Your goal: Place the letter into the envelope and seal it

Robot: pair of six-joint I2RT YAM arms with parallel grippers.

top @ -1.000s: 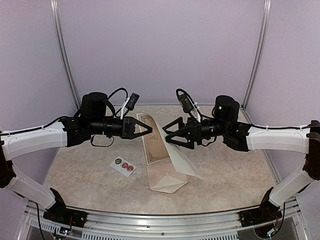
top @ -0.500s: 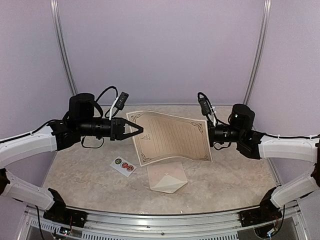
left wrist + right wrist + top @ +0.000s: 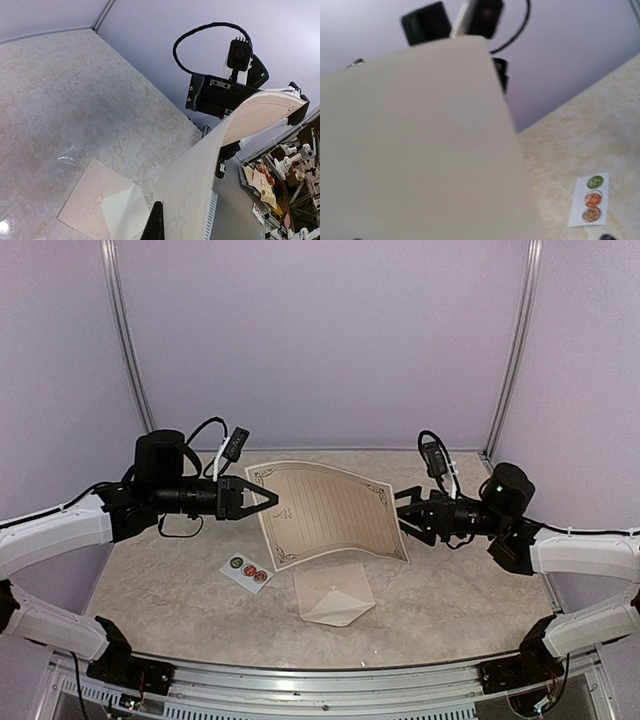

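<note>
The letter (image 3: pixel 328 512), a cream sheet with a dark ornamental border and fine printed lines on its face and a plain pale back, hangs in the air above the table. It is stretched crosswise in a gentle bow, its printed side tilted up, one short edge pinched in the left gripper (image 3: pixel 268 498) and the other at the open right gripper (image 3: pixel 405 518). The envelope (image 3: pixel 335 593), small and pale cream-pink, lies flat on the table just below the sheet's near edge, a whiter triangular flap showing on it.
</note>
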